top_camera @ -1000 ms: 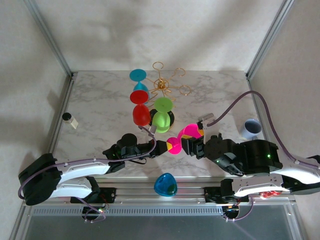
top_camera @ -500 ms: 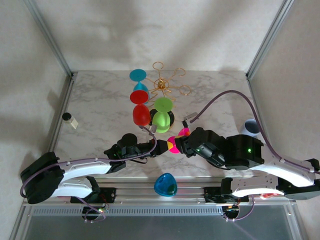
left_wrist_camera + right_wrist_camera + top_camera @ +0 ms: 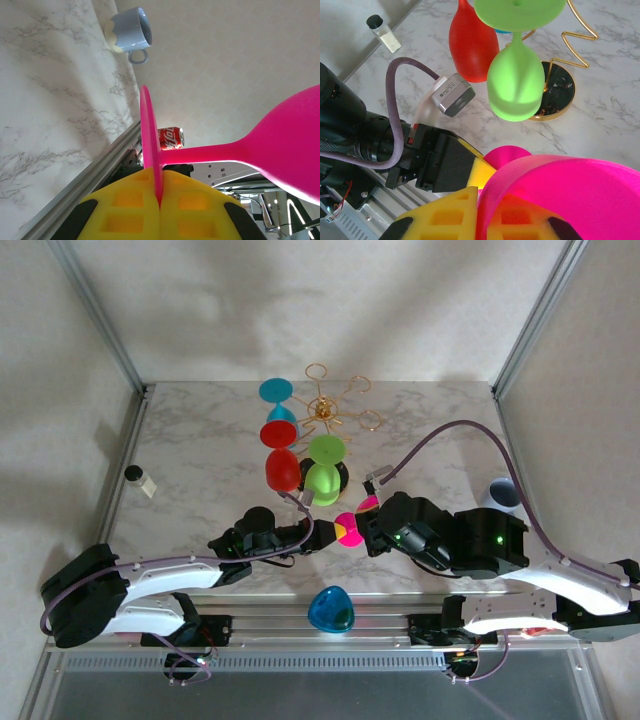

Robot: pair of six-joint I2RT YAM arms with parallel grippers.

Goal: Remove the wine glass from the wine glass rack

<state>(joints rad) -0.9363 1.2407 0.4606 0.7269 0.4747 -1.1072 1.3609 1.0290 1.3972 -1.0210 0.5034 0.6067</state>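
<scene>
The right gripper (image 3: 479, 220) has been shifted left. The pink glass (image 3: 570, 200) is clamped by it and the left gripper (image 3: 160, 200). A Coca-Cola can (image 3: 170, 137) is seen.

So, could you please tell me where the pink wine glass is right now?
In the top view the pink wine glass is mid-table, held between the left gripper and right gripper, just in front of the hanging green wine glass.
</scene>
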